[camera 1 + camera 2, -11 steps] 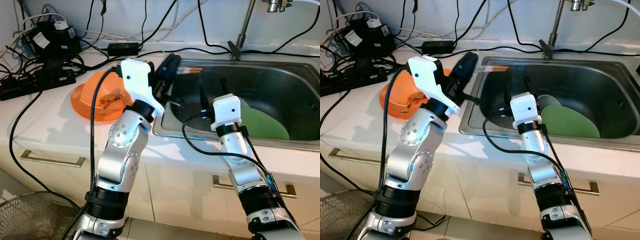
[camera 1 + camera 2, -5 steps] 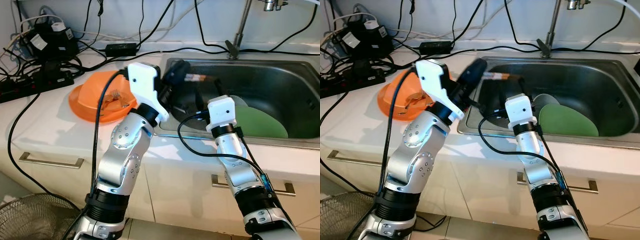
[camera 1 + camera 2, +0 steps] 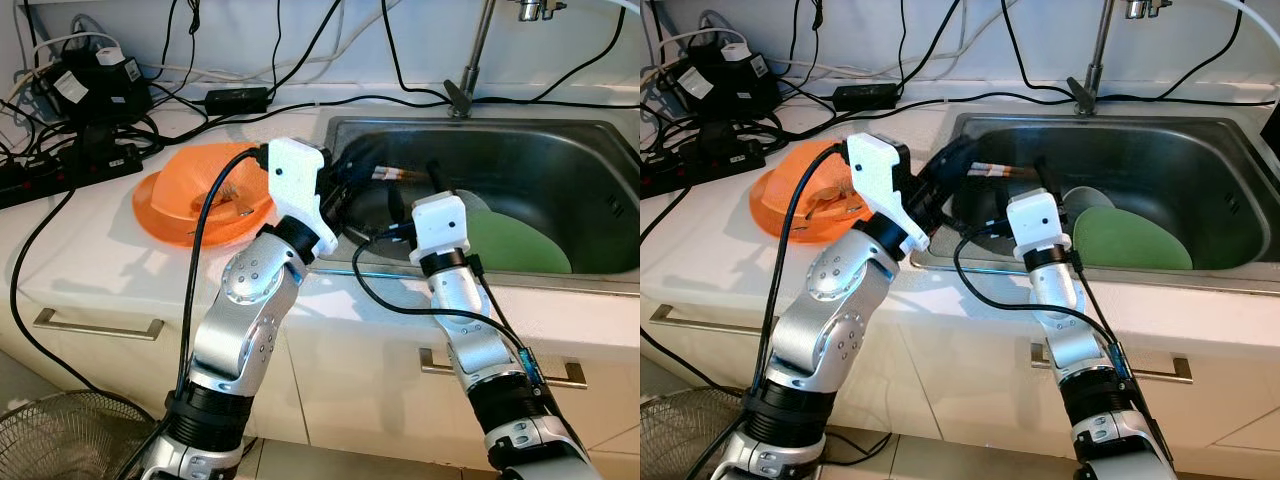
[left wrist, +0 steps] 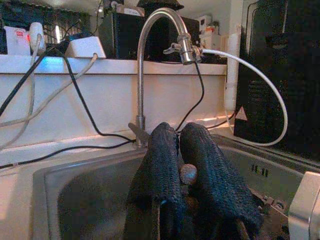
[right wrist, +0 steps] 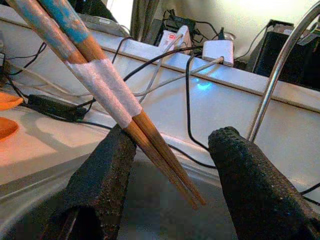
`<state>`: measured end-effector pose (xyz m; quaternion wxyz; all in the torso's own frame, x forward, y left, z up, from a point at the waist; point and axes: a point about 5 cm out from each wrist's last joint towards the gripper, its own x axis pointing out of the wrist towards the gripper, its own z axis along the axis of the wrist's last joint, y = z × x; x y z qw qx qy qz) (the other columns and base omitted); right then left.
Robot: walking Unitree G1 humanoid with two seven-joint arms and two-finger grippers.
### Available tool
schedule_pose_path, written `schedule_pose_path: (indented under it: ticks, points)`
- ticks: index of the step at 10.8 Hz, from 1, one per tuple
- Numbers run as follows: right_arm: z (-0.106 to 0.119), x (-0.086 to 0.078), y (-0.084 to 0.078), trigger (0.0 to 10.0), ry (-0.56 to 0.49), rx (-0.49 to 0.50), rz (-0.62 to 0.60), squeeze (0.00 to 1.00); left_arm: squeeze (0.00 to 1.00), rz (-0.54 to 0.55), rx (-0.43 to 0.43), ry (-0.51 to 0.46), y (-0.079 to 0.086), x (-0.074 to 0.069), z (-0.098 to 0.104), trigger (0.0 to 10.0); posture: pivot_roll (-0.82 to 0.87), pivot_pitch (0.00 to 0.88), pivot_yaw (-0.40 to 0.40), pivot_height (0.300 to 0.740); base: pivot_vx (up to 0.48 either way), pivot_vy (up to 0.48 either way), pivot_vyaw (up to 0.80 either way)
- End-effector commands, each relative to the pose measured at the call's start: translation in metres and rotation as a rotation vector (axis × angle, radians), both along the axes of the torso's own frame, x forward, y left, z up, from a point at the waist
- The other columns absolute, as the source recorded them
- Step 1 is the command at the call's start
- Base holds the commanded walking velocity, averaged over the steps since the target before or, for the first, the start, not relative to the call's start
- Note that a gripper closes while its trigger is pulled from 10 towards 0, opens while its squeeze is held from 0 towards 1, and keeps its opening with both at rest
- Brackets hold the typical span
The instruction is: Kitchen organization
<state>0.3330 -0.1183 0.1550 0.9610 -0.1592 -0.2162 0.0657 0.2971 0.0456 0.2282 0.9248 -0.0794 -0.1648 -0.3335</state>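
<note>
- My right gripper (image 3: 1042, 178) sits nearest, just inside the near-left part of the sink (image 3: 600, 135), fingers spread wide with nothing between them gripped.
- In the right wrist view the chopsticks (image 5: 107, 95) slant across the gap between my right fingers (image 5: 252, 190), tips pointing down into the gap, closer to one finger than the other; I can't tell if they touch it.
- My left gripper (image 3: 345, 180) is just left of and a bit beyond the right one, over the sink's left rim, clamped tight on the chopsticks' butt end; left wrist view shows the rounded end (image 4: 188, 173) pinched between the two pads.
- Key relation: chopsticks' long axis runs left to right from my left gripper out over the sink, free tips landing at my right gripper. Looks like a hand-over or a drop into the sink, my guess.
- Right arm is nearer the free end; closing the right fingers would need the sticks centred in the gap first.
- Green plate (image 3: 520, 245) lies in the sink bottom, right of both grippers, apart from the sticks.
- Orange plate (image 3: 165, 205) sits on the counter to the left, well clear.
- Faucet (image 3: 470, 70) stands at the far edge.
</note>
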Motion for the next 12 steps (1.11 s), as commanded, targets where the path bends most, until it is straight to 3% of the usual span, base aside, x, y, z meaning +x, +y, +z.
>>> schedule_pose_path:
  ticks: [1, 6, 7, 8, 12]
  points:
    - [0.0078, 0.0028, 0.0037, 10.0, -0.029, 0.003, 0.01, 0.0, 0.0, -0.021, 0.033, 0.013, -0.002, -0.0018, -0.0038, 10.0, 0.06, 0.0, 0.097, 0.74, 0.0, 0.0, 0.0]
    - [0.0044, 0.0019, 0.0051, 10.0, -0.013, 0.003, 0.011, 0.0, 0.0, -0.04, 0.046, 0.021, -0.0058, -0.0025, -0.0052, 10.0, 0.07, 0.0, 0.093, 0.74, 0.0, 0.0, 0.0]
    - [0.0049, 0.002, 0.0053, 1.3, -0.014, 0.003, 0.014, 0.0, 0.0, -0.032, 0.049, 0.019, -0.0051, -0.0018, -0.005, 10.0, 0.07, 0.0, 0.09, 0.74, 0.0, 0.0, 0.0]
    - [0.0049, 0.0022, 0.0054, 0.0, -0.015, 0.002, 0.017, 0.0, 0.0, -0.024, 0.049, 0.018, -0.0041, -0.0012, -0.0048, 10.0, 0.08, 0.0, 0.088, 0.74, 0.0, 0.0, 0.0]
    - [0.0041, 0.0026, 0.0064, 0.0, -0.009, 0.002, 0.023, 0.0, 0.0, -0.012, 0.046, 0.015, -0.0022, 0.0004, -0.0032, 10.0, 0.07, 0.0, 0.09, 0.74, 0.0, 0.0, 0.0]
